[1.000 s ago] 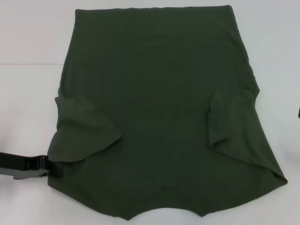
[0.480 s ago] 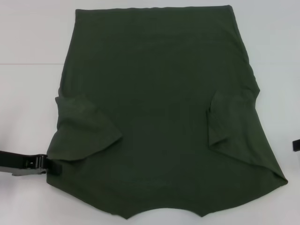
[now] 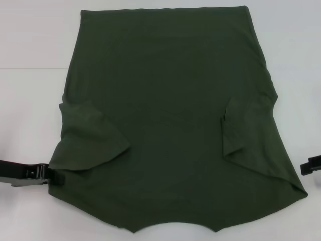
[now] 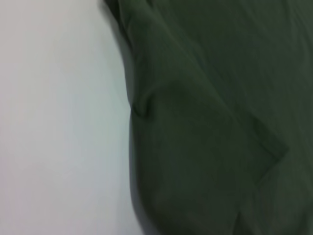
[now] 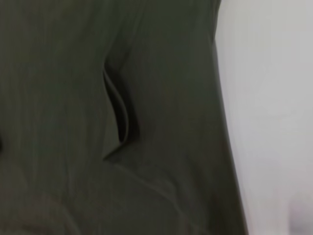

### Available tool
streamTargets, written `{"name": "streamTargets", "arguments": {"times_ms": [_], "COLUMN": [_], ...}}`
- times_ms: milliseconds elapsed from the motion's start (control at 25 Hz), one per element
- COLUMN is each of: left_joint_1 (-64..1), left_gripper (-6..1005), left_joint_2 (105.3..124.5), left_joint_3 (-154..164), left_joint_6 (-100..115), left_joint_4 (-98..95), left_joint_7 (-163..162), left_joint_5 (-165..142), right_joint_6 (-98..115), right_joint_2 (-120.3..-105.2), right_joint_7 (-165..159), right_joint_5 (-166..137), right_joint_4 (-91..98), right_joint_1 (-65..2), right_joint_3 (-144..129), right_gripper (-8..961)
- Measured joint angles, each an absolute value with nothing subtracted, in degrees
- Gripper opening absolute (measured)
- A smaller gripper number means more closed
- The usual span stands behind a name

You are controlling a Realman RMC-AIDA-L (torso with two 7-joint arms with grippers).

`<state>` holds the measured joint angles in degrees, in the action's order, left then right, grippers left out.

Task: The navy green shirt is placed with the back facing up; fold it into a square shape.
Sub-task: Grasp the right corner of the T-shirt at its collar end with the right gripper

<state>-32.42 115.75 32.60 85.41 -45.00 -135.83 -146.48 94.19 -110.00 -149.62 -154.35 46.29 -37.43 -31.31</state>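
The navy green shirt (image 3: 170,115) lies flat on the white table, plain side up, collar end nearest me. Its two sleeves are folded inward over the body, one on the left (image 3: 90,138) and one on the right (image 3: 247,131). My left gripper (image 3: 56,177) sits low at the shirt's left edge, just below the folded left sleeve, touching or nearly touching the cloth. My right gripper (image 3: 310,165) pokes in from the right border, clear of the shirt's right edge. The left wrist view shows the shirt (image 4: 220,122) beside bare table, as does the right wrist view of the shirt (image 5: 98,122).
The white table (image 3: 30,100) shows bare strips on both sides of the shirt and a narrow strip beyond its far hem. The shirt's collar end reaches the near edge of the head view.
My right gripper has come into view from the right side, moving toward the shirt. My left gripper has shifted slightly away from me along the shirt's left edge. The shirt lies unchanged.
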Motion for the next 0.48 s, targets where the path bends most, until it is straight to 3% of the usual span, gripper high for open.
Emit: {"name": "streamTargets", "arguments": {"times_ms": [480], "left_joint_1": [-32.43], "left_gripper": [50], "left_joint_2": [115.75], "left_joint_3": [32.51], "left_joint_6": [85.25], "left_joint_4": [-45.00], "left_joint_7": [-136.10], "left_joint_5": [-145.82], "right_joint_6": [91.80], "right_joint_2": [-111.20], "right_joint_7": [-146.74], "right_joint_5": [-154.34], "right_joint_4": [43.04], "right_joint_1": [-37.37], "right_joint_3": [-31.29], "right_gripper": [866]}}
